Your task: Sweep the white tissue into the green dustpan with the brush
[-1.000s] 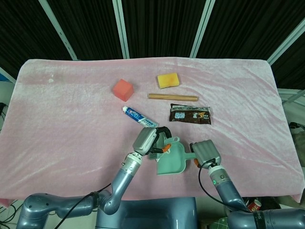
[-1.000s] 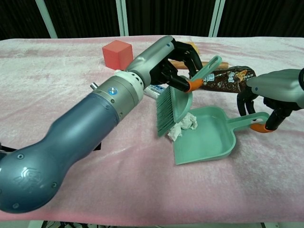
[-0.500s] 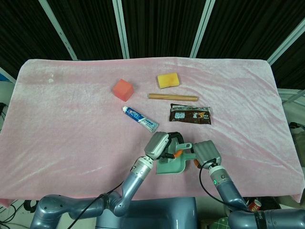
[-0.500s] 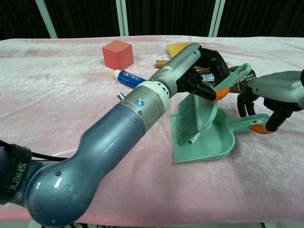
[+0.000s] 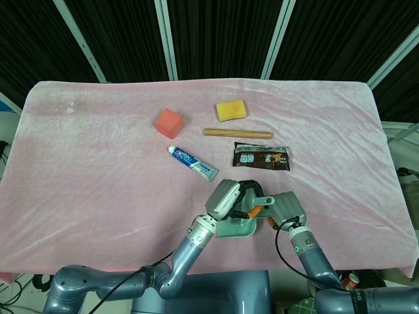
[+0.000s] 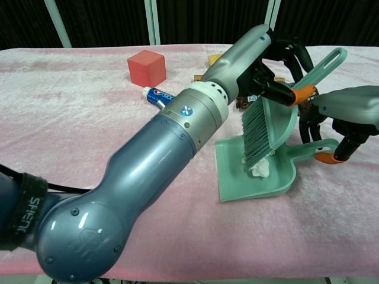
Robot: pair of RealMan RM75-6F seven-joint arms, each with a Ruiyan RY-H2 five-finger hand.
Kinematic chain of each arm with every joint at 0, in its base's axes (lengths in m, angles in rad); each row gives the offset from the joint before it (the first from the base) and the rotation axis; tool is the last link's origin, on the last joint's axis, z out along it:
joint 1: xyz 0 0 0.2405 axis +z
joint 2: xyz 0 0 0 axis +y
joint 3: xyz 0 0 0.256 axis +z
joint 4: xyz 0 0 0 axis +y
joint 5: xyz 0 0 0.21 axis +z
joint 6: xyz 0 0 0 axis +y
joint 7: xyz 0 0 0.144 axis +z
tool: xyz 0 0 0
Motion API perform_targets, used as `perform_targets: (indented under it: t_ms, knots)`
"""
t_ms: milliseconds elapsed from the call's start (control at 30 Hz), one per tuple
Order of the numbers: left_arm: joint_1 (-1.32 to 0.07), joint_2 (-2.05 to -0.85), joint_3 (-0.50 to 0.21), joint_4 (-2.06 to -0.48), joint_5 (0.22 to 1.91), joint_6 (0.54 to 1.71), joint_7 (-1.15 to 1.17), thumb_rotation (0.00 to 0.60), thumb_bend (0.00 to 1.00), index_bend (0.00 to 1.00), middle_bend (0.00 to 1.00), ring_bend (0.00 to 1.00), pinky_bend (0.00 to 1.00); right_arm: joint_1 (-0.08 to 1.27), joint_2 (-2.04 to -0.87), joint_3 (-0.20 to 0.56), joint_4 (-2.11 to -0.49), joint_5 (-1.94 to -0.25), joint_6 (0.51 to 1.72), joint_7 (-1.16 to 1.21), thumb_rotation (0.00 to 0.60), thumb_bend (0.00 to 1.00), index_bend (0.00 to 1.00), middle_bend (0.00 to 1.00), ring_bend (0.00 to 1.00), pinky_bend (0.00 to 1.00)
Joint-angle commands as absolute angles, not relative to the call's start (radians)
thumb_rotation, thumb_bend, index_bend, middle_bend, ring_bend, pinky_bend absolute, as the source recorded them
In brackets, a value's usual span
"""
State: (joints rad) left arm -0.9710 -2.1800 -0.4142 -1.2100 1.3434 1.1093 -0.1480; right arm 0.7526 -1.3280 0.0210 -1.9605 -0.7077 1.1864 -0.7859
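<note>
My left hand (image 6: pixel 263 44) (image 5: pixel 226 198) grips the green brush (image 6: pixel 269 121) by its handle, bristles down inside the green dustpan (image 6: pixel 237 177) (image 5: pixel 230 229). The white tissue (image 6: pixel 259 170) lies crumpled in the pan under the bristle tips. My right hand (image 6: pixel 349 109) (image 5: pixel 285 208) holds the dustpan's handle (image 6: pixel 323 155) at the pan's right. In the head view the left hand covers the brush and tissue.
Further back on the pink cloth (image 5: pixel 98 163) lie a toothpaste tube (image 5: pixel 192 163), a red cube (image 5: pixel 169 122), a yellow sponge (image 5: pixel 231 110), a wooden stick (image 5: pixel 237 133) and a brown snack packet (image 5: pixel 261 157). The table's front edge runs just below the dustpan.
The left hand swept the brush rightward, pushing the tissue from the pan's front lip deep into the dustpan. The right hand and dustpan stayed put.
</note>
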Motion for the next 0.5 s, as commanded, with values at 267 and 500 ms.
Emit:
perform_targets:
  t_ms: [267, 500]
  knots:
    - [-0.945, -2.101, -0.413, -1.296, 1.342, 1.112, -0.114, 0.600, 0.39, 0.56, 0.57, 0.91, 1.00, 0.738, -1.340, 0.010, -1.930, -0.713, 1.191, -0.777, 0.600, 0.47, 0.70, 0.64, 0.88, 0.95]
    - [-0.924, -2.055, -0.408, -1.339, 1.333, 1.118, -0.103, 0.600, 0.39, 0.56, 0.57, 0.91, 1.00, 0.731, -1.340, 0.005, -1.918, -0.709, 1.192, -0.779, 0.600, 0.41, 0.65, 0.55, 0.87, 0.95]
